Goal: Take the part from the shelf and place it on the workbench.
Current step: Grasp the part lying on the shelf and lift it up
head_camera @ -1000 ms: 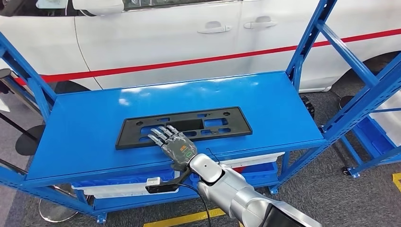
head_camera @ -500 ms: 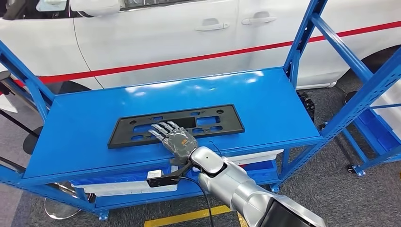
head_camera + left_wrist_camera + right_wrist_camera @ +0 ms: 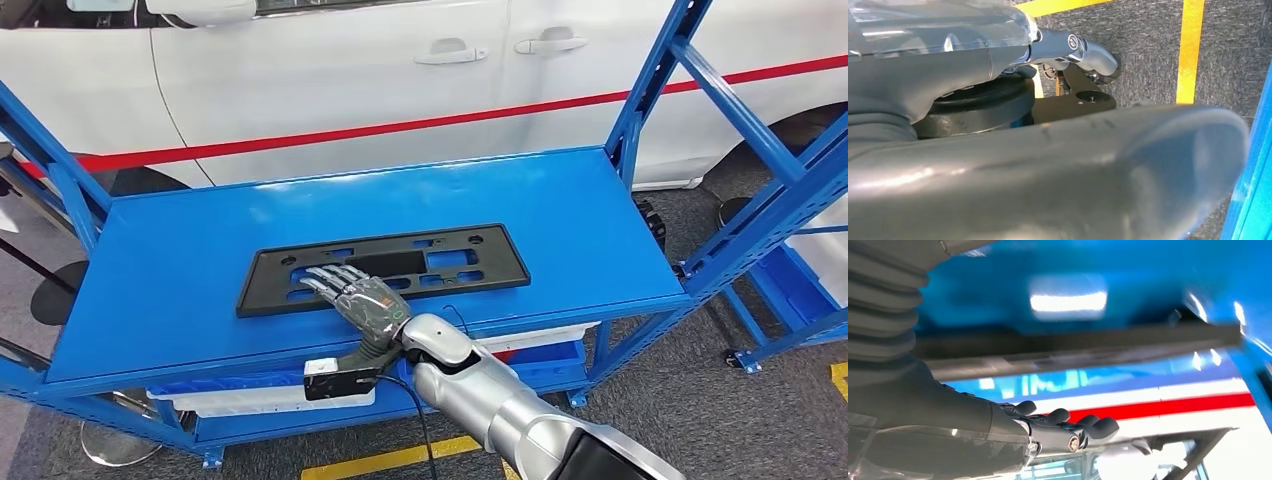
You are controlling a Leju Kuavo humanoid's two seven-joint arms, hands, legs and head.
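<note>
Reaching in from the near edge on a silver arm, right hand (image 3: 362, 303) resting palm-down with fingers (image 3: 322, 283) stretched out flat and slightly apart, fingertips reaching past the near long edge of the part (image 3: 385, 266), over the slots in its left half, gripping nothing. Showing in the right wrist view as dark fingers (image 3: 1058, 421) extended side by side, uncurled. Hanging low beside the robot over grey carpet, left hand (image 3: 1048, 170) showing as a blurred grey thumb close to the lens; impossible to tell how far open.

Lying flat on the blue shelf (image 3: 560, 210), the black part, a long narrow plate with cut-out slots, running its long axis left to right, roughly parallel to the shelf's front edge, its left end sitting slightly nearer than its right. Sitting nearer the front edge than the back, with bare blue surface stretching on both sides and behind. Standing at the corners, blue uprights (image 3: 655, 75). Beyond the shelf, filling the far background, a white car (image 3: 400, 70) with a red stripe.
</note>
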